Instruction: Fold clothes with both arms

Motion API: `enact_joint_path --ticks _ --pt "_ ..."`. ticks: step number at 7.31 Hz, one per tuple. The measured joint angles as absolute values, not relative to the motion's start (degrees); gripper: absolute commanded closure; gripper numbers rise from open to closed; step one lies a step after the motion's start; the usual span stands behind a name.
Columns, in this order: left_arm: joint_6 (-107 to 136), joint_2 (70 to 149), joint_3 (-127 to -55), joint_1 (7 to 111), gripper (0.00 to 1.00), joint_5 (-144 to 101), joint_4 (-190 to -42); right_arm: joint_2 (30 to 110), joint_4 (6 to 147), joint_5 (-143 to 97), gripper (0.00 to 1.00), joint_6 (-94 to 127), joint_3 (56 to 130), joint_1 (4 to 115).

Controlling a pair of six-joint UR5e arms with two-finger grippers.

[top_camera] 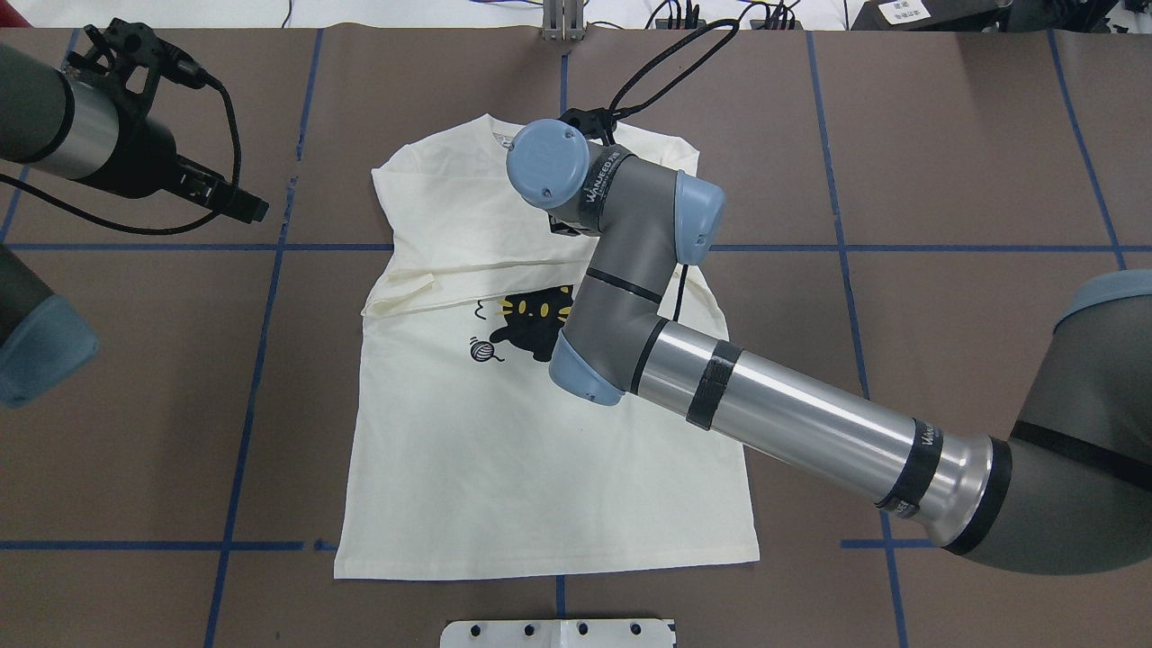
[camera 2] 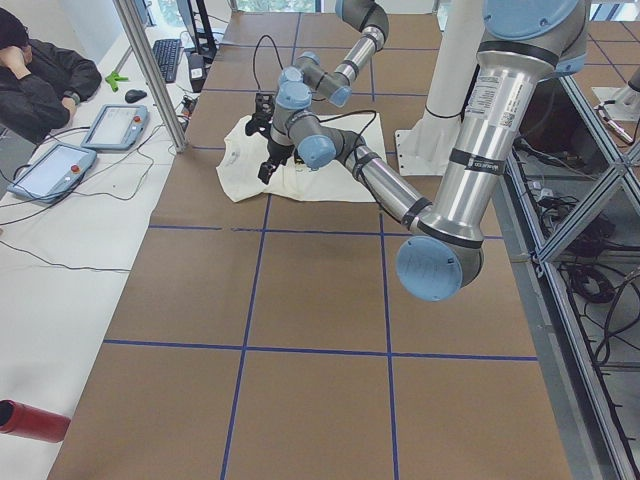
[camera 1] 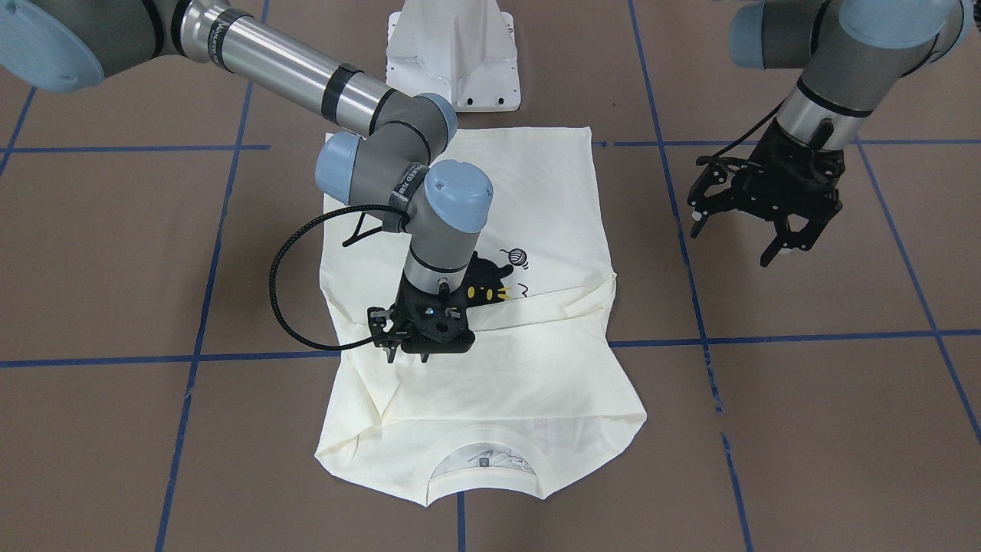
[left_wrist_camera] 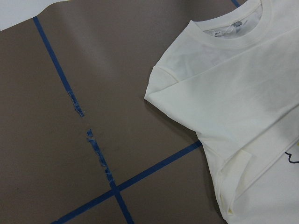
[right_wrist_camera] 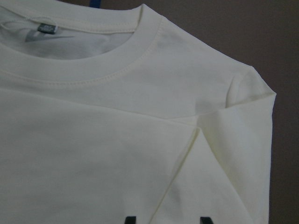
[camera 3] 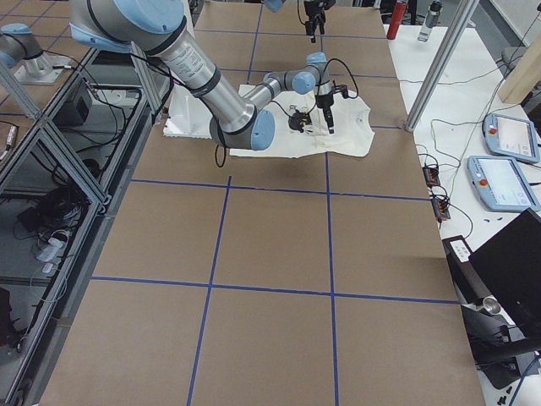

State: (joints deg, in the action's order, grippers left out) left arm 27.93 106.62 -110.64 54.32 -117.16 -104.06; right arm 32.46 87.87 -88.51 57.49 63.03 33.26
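Note:
The cream long-sleeved shirt lies front up on the brown table, collar on the side away from the robot. Both sleeves are folded across the chest and cover part of the black cat print. My right gripper points down at a slant onto the folded sleeve near the shirt's middle. In the right wrist view its two dark fingertips stand apart over the cloth, so it is open. My left gripper hovers open and empty above bare table beside the shirt. The left wrist view shows the shirt's shoulder and collar.
The white pedestal base stands at the robot's edge behind the shirt's hem. Blue tape lines cross the table. A seated person, control pendants and a metal post are beyond the far edge.

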Motion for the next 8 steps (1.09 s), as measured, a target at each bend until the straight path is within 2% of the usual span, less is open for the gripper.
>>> enact_joint_path --ticks 8 --pt "28.01 106.61 -110.57 54.32 0.0 -117.16 -104.1 33.13 88.08 -88.51 0.5 56.13 62.94 32.61"
